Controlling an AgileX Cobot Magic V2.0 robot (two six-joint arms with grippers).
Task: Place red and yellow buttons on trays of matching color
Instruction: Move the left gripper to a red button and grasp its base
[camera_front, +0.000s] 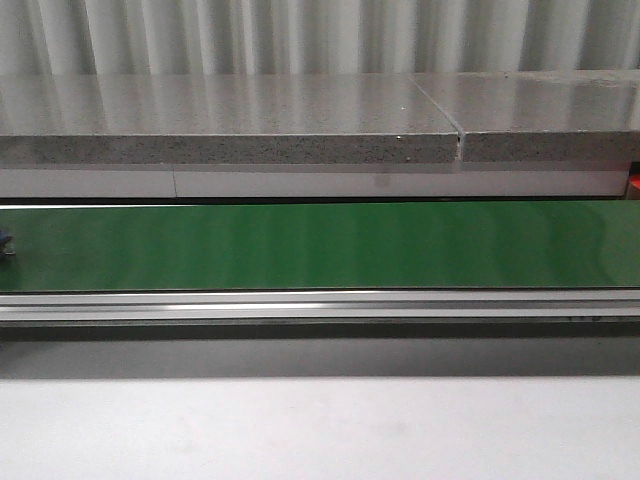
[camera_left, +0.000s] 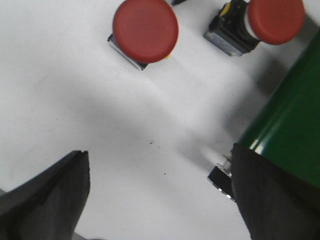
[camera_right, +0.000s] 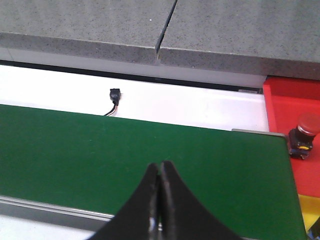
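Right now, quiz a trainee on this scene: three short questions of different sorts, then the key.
1. True or false: the right gripper hangs over the green belt with its fingers pressed together.
2. How many red buttons show in the left wrist view? A) one B) two C) four
3. Fill in: in the right wrist view, a red button stands on the ___ tray.

Key:
1. True.
2. B: one red button and another, on the white surface beyond the open left gripper.
3. Red.
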